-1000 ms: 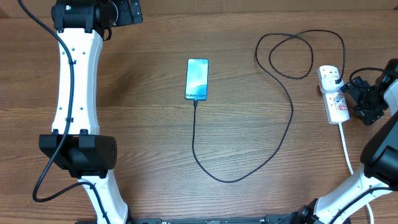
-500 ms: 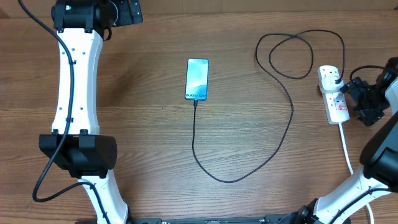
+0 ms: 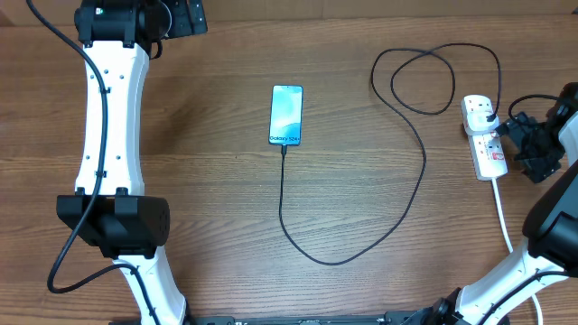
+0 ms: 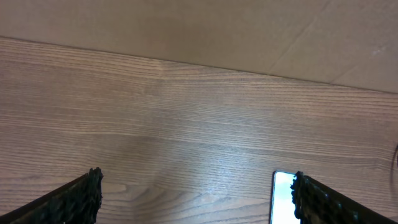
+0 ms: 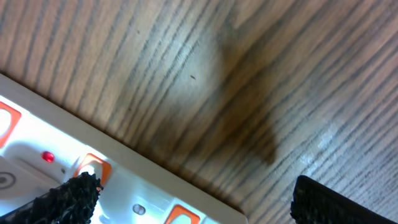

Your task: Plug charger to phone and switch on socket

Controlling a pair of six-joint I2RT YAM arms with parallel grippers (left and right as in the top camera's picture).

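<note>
hovering just beside the socket [image 3: 483, 137], our right gripper [image 3: 517, 144] stood wide open and empty, seemingly lined up for a red switch [image 5: 92, 167]. the charger [image 3: 424, 162] appeared seated in the phone [image 3: 286, 115], centre. our left gripper [image 3: 185, 16], open and empty, sat well apart.

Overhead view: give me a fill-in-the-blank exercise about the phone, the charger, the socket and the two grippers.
1. The phone lies face up, its screen ___.
2. The charger runs from the phone to the socket, whose casing is ___.
3. The right gripper, close beside the socket, has its jaws ___.
4. The left gripper, also open, holds ___.

Missing words: lit; white; open; nothing.
</note>
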